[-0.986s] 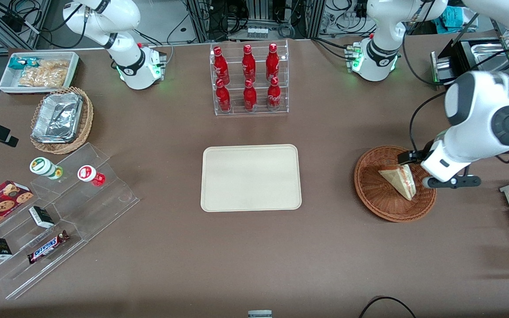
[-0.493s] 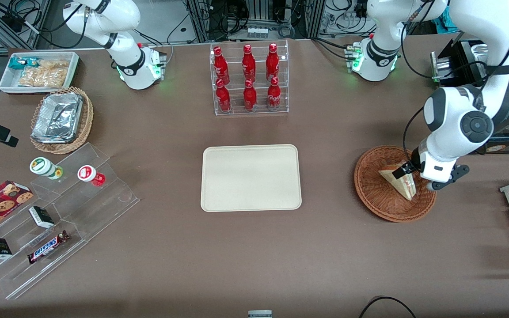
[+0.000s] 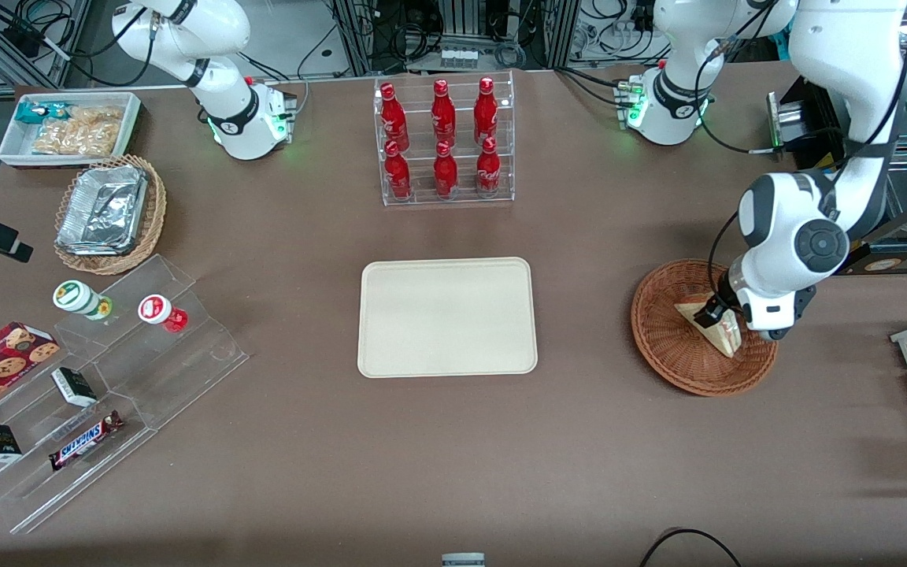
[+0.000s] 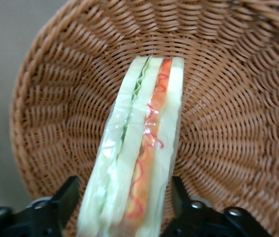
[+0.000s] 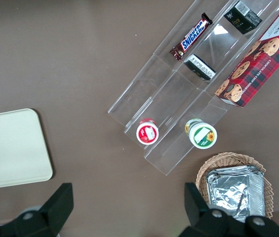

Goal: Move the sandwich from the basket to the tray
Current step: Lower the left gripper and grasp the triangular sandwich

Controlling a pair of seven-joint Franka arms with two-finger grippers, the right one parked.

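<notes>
Triangular sandwich wedge (image 4: 139,148) of pale bread with green and red filling, wrapped in clear film, lying in the round reddish-brown woven wicker basket (image 3: 682,362), toward the working arm's end of the table. Left arm's gripper (image 3: 717,315) low inside the basket, over the sandwich. Black fingers (image 4: 65,197) spread wide, one on each side of the wedge, apart from it. Flat rectangular cream-beige tray (image 3: 447,316) at the table's middle, well apart from the basket.

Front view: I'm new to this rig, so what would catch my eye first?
The gripper is down in the basket, fingers open astride the sandwich. The bare cream tray lies mid-table, with a clear rack of red bottles farther from the camera.
</notes>
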